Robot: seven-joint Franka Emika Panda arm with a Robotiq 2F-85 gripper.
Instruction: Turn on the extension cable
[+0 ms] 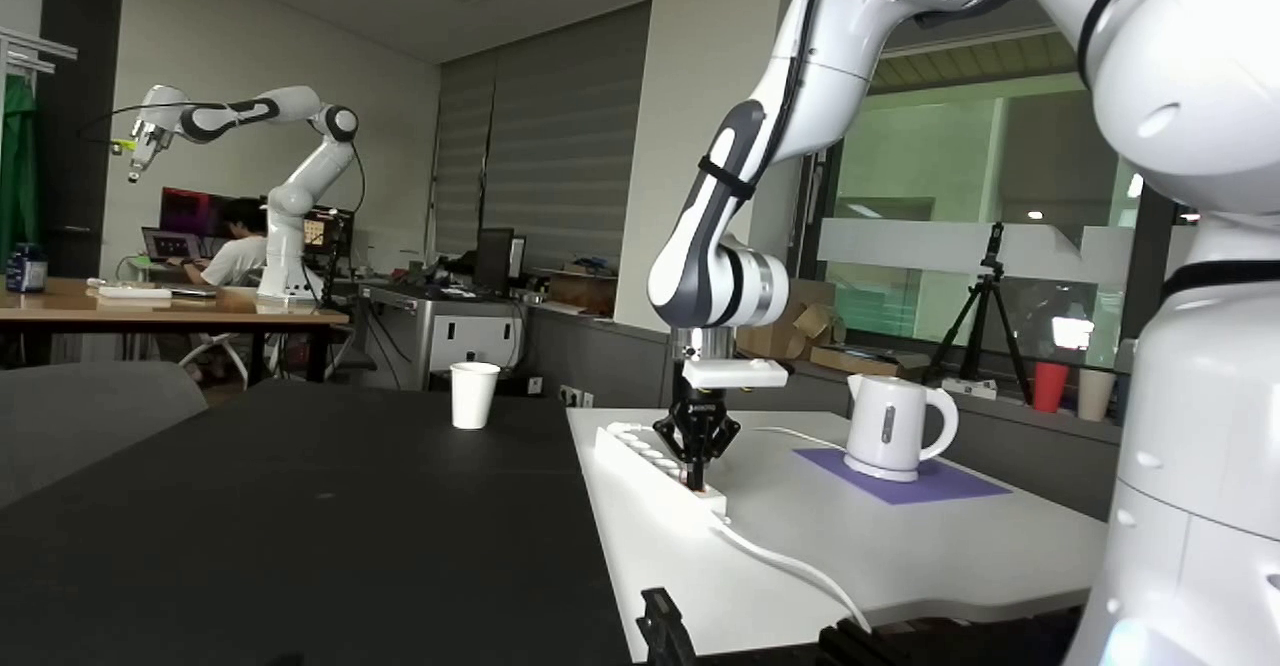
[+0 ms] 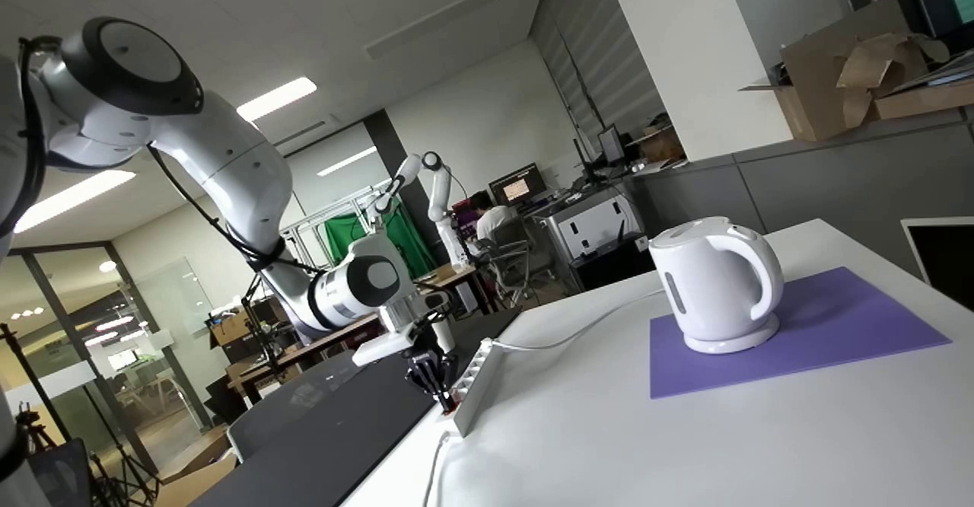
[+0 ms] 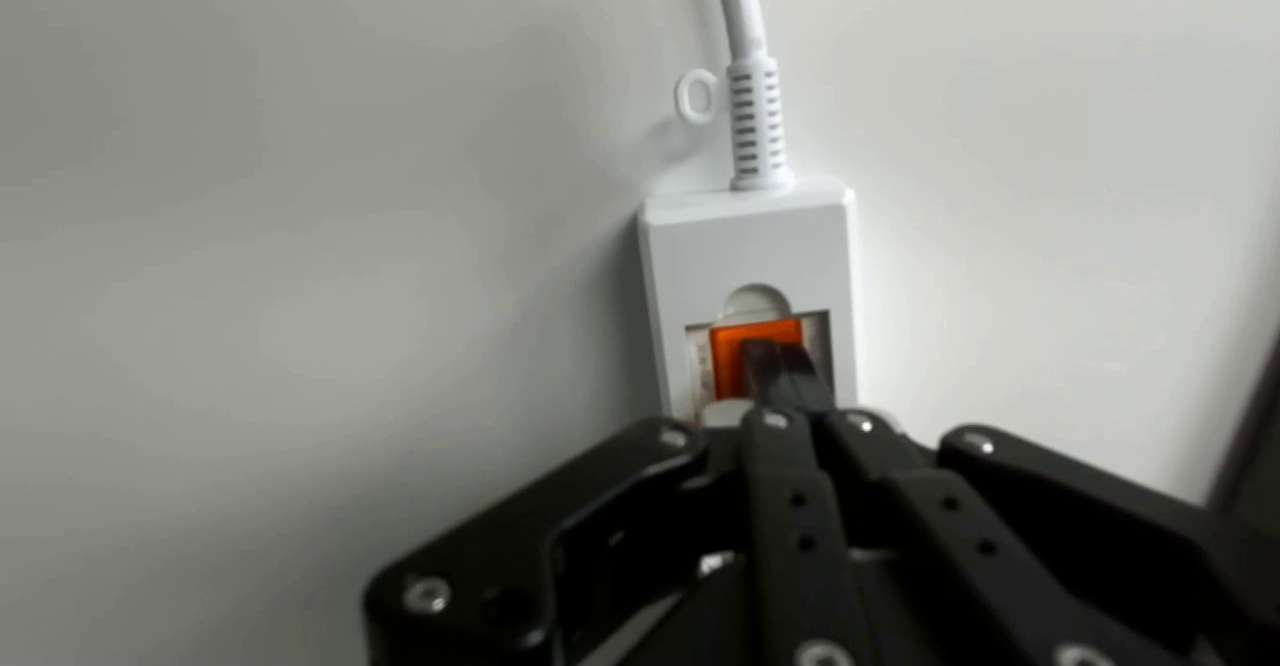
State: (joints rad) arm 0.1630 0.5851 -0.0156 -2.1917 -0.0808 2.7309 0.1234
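Note:
The extension cable is a long white power strip lying along the edge of the white table, seen in both exterior views [image 1: 655, 486] [image 2: 476, 393]. Its switch end shows in the wrist view [image 3: 745, 251], with an orange rocker switch [image 3: 727, 351] in a recess and the white cord [image 3: 740, 6] leaving that end. My gripper [image 3: 782, 356] is shut and holds nothing. It points down with its tips together over the switch, and they appear to touch it. The tips hide the right and lower part of the switch. The gripper shows upright above the strip in exterior view 1 and slanted in the tilted exterior view 2.
A white kettle [image 1: 885, 426] [image 2: 715, 286] stands on a purple sheet [image 1: 930, 486] [image 2: 852, 332] on the white table [image 1: 800, 536]. A thin cord runs from the strip's far end toward the kettle. A white paper cup [image 1: 472, 396] stands on the adjoining black table [image 1: 300, 516].

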